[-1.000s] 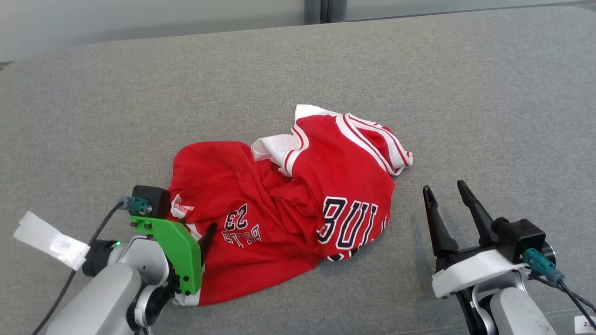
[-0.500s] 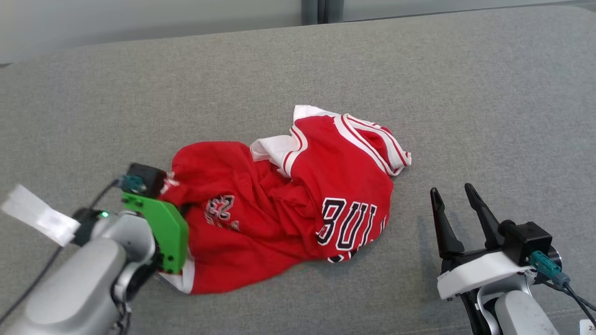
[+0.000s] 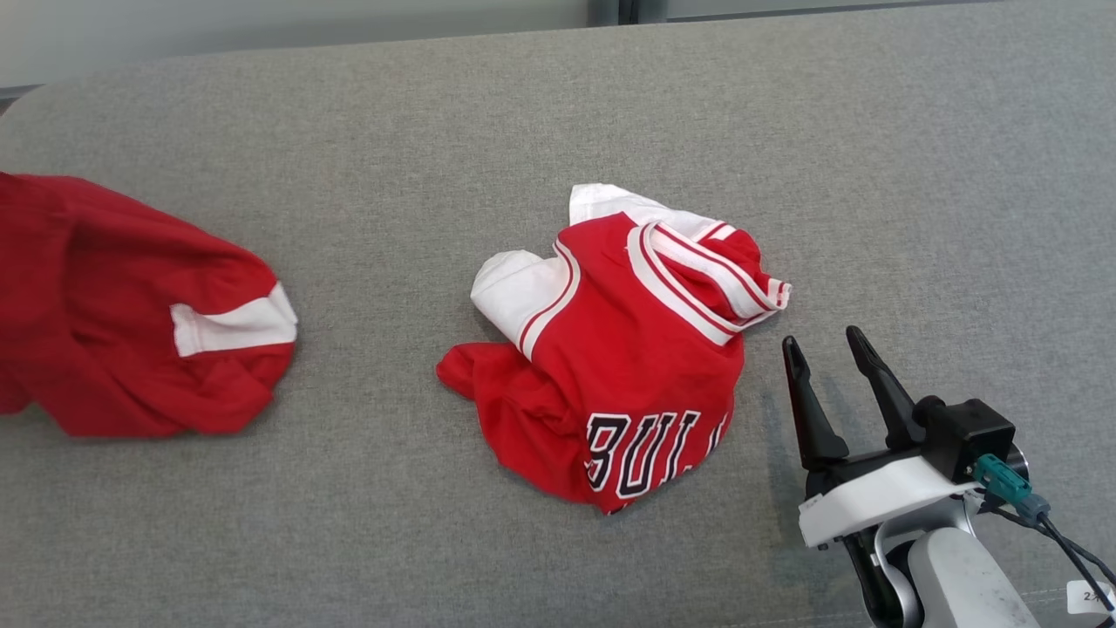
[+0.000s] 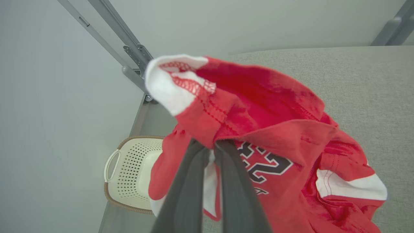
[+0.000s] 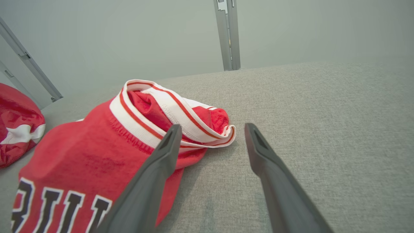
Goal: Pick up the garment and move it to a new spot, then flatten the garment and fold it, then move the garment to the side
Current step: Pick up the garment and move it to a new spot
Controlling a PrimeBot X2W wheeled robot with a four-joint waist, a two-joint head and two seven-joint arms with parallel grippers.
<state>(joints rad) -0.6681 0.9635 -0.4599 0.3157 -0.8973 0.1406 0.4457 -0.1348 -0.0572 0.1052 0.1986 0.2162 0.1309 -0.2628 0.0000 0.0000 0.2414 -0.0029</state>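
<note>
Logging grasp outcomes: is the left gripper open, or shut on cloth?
Shut on cloth. The left gripper has its fingers nearly together, pinching a fold of the red garment.

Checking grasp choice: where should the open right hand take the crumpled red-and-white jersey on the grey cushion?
Probably the raised white-and-red striped trim of the red-and-white jersey, coming in from the robot's right with the right hand: that edge stands up, nearest its open fingers.

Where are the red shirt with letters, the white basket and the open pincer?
red shirt (image 3: 645, 366), head view, red front above the letters
white basket (image 4: 129, 170), left wrist view, its holed inner wall
right pincer (image 3: 821, 340), head view, midway between its open fingertips
</note>
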